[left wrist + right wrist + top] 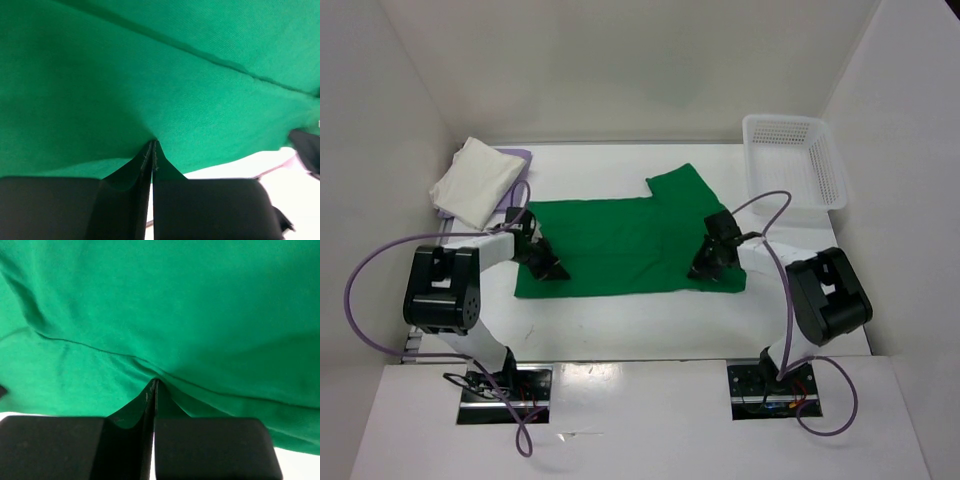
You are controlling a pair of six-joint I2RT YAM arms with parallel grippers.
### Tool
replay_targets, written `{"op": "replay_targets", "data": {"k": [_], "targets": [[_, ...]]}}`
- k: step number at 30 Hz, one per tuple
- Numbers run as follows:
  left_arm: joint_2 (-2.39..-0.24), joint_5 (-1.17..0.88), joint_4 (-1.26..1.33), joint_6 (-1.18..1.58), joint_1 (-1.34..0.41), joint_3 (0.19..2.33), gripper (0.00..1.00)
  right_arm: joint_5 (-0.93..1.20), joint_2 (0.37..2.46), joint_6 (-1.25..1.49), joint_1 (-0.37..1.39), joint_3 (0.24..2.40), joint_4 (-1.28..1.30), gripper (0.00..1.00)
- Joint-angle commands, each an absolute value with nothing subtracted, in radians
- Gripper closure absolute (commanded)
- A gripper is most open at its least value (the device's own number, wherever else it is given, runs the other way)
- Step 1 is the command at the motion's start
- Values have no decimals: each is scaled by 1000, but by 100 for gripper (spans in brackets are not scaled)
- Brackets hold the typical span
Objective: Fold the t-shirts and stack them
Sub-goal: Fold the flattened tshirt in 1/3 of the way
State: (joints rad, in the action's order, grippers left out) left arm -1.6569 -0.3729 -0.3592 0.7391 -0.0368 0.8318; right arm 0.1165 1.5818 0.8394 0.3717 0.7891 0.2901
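Observation:
The green t-shirt (630, 240) lies spread across the middle of the table, one sleeve sticking out toward the back. My left gripper (548, 266) is down on its near left corner. In the left wrist view the jaws (153, 145) are shut, with green cloth (160, 75) puckered into their tips. My right gripper (708, 264) sits on the near right part of the shirt. Its jaws (154, 384) are also shut on a pinch of the cloth (165, 305). A folded cream t-shirt (475, 182) rests on the lavender t-shirt (521, 157) at the back left.
A white mesh basket (795, 160) stands at the back right corner. White walls close in the table on the left, back and right. Purple cables (380, 262) loop beside both arms. Bare white tabletop (620, 330) runs between the shirt and the arm bases.

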Motion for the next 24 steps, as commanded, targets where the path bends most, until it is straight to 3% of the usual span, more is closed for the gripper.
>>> {"op": "replay_targets", "data": {"k": [1,5,9,12,17,19,21,24], "targets": [[-1657,-371,-394,727,44,769,93,72,1529,899,376,706,308,100],[-1648,-524,-380,738,135,629,93,130,1452,958,376,595,317,100],[-1550,-520,-466,738,135,629,93,179,1282,1015,399,453,357,100],[-1448,-520,-541,729,135,653,86,227,1153,1039,399,442,414,100],[-1308,-422,-598,704,135,861,69,227,1113,984,354,654,434,89],[-1334,-368,-556,695,135,940,67,218,1175,944,354,736,416,87],[-1382,-280,-510,695,135,1015,67,218,1225,890,354,836,378,89],[-1492,-178,-391,729,135,1054,67,238,1333,829,354,955,348,100]]}}
